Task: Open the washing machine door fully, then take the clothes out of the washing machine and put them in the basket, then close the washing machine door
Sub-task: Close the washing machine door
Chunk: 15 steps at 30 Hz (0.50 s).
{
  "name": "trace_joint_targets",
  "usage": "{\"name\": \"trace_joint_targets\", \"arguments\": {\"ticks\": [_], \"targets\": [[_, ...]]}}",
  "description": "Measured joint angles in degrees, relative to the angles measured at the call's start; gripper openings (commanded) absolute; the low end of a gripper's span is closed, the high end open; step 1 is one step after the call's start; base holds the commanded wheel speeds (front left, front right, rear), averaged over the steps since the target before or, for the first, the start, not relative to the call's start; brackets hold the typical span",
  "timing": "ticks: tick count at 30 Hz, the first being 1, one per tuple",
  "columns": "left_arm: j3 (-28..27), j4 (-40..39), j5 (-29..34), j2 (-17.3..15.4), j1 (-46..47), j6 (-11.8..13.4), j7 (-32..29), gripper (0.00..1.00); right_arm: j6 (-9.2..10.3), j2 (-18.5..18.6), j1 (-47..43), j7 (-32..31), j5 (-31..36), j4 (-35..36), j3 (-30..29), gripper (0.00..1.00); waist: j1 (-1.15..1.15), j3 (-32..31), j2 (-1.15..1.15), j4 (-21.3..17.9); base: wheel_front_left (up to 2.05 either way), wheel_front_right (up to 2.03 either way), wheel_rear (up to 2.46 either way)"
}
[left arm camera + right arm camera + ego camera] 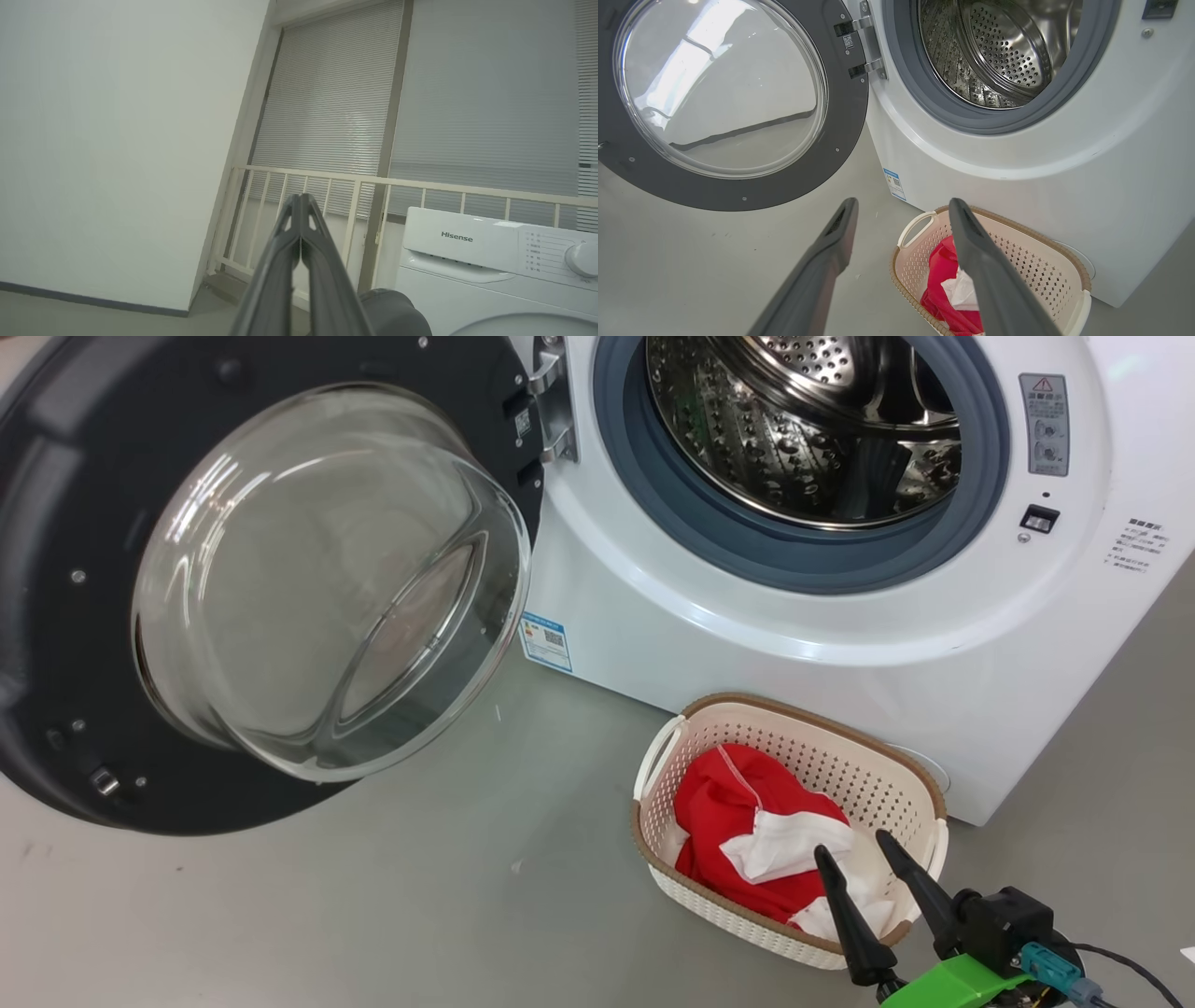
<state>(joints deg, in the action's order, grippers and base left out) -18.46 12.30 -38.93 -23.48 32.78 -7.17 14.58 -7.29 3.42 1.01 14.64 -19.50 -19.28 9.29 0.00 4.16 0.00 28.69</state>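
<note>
The washing machine door [271, 588] [724, 93] hangs swung wide open to the left, its glass bowl facing me. The white washing machine [840, 616] [1041, 149] [486, 261] shows a bare steel drum [803, 420] [994, 46]. On the floor in front of it, the cream basket [896, 775] [1017, 261] holds the red and white clothes [747, 821] [941, 280]. My right gripper [854, 845] [903, 205] is open above the basket's near edge, nothing between its fingers. My left gripper [300, 198] is shut on nothing and points up toward a window, to the left of the machine's top.
Grey floor [420, 896] stretches to the left of the basket, under the open door. A pale railing [373, 186] and window blinds [467, 93] stand behind the machine, and a white wall [117, 140] lies to the left.
</note>
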Motion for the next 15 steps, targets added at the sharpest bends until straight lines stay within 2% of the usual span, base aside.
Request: {"name": "trace_joint_targets", "arguments": {"ticks": [4,8,15], "targets": [[1.3,11.1,-9.1,-4.0,6.6,0.0,-5.0,0.00,0.00,-0.2,-0.6,0.0,0.3,0.3,-0.5,1.00,0.00,0.5,0.00,0.2,0.00,0.00,0.00],[3.8,21.1,-15.5,-7.6,11.5,0.0,-14.3,0.00,0.00,-0.3,-0.8,0.0,0.5,0.5,-1.0,1.00,0.00,1.3,0.00,0.4,0.00,0.00,0.00],[6.7,35.2,-22.5,-10.3,18.5,0.0,-27.1,0.00,0.00,-0.4,-0.8,0.0,1.9,0.8,-1.7,1.00,0.00,3.0,0.00,0.7,0.00,0.00,0.00]]}}
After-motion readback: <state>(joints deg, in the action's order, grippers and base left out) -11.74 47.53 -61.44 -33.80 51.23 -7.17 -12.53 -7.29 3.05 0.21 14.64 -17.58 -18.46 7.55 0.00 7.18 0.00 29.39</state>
